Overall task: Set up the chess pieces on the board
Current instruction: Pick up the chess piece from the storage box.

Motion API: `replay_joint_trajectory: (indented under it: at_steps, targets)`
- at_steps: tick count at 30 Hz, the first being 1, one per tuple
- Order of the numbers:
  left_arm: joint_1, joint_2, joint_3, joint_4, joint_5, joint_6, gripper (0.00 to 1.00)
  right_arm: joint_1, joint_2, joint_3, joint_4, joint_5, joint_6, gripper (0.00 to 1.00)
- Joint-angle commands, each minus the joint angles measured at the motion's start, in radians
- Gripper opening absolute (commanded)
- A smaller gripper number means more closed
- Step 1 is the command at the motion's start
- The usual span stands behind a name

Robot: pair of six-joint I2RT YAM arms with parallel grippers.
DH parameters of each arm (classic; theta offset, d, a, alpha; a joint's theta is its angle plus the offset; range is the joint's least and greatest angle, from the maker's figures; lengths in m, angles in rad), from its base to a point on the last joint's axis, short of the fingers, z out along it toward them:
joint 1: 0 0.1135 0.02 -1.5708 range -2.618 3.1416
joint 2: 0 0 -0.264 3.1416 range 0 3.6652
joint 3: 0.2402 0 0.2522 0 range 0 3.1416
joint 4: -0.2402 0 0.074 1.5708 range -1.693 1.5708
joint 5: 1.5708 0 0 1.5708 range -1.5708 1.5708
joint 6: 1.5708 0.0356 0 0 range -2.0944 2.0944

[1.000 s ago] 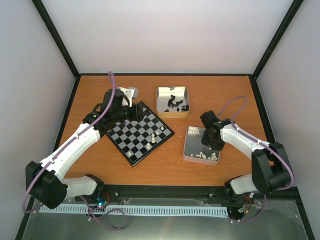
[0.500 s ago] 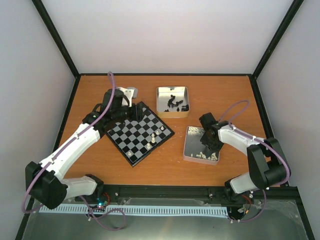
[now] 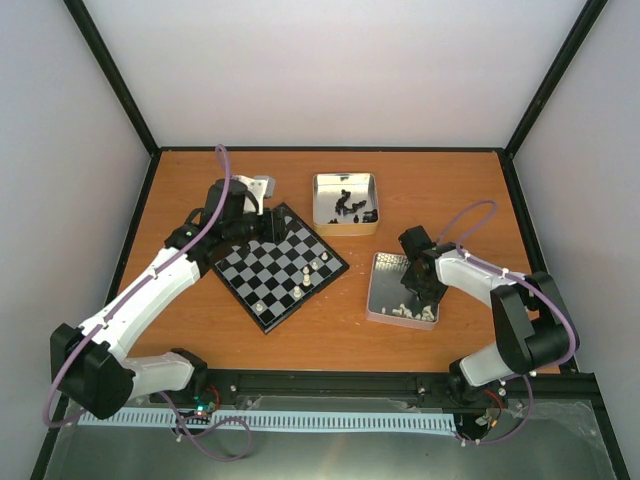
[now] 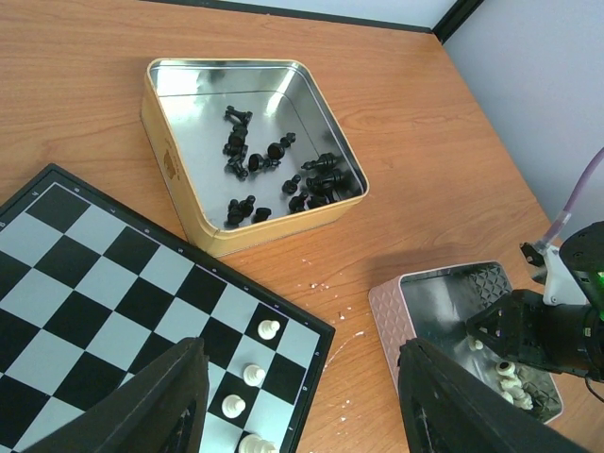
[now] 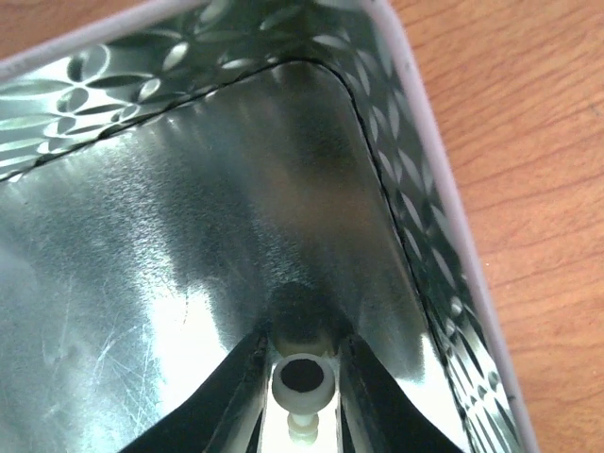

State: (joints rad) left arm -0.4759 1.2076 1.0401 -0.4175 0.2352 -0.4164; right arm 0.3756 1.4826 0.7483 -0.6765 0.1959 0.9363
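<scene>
Now that right gripper [image 5: 300, 351] has narrowed to pinch a white piece [image 5: 303, 376] in the tin [image 5: 189, 217], lifting can follow; left gripper [image 4: 300, 363] spread.

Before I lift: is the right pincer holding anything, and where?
Right pincer flanks a white chess piece at its base; a firm grip cannot be told.

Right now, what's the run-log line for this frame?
left gripper: open over board | right gripper: in pink tin, white piece between jaws, grip unclear | board: few placed pieces
</scene>
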Motion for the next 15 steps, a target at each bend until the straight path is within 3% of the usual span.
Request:
replay_joint_trajectory:
  at_steps: [1,8,15]
  targets:
    - [0.006,-0.024,0.0,0.015,-0.007,0.006,0.55,-0.008,0.023,-0.024,0.026,0.005,-0.022,0.21]
    - [0.006,-0.041,-0.016,0.025,0.006,-0.008,0.57,-0.015,-0.011,-0.005,0.031,-0.044,-0.049,0.15]
    - [0.003,-0.044,-0.073,0.154,0.155,0.002,0.64,-0.044,-0.128,0.121,0.052,-0.349,-0.034,0.18]
